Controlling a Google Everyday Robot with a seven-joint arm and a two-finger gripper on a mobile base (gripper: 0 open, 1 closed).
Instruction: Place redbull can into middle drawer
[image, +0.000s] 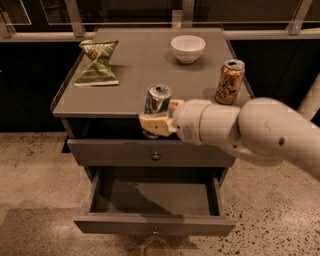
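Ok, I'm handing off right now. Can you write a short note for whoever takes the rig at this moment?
The gripper is shut on the redbull can, at the front edge of the cabinet top, above the drawers.
The middle drawer is pulled open below; the upper drawer is closed.
Done: can grasped, drawer open.
Left: lower the can into the middle drawer, release, pull back.
Leave the gold can, white bowl and chip bag alone.

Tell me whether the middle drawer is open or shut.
Open: the middle drawer is pulled out, its floor showing. The gripper holds the redbull can at the tabletop front edge.
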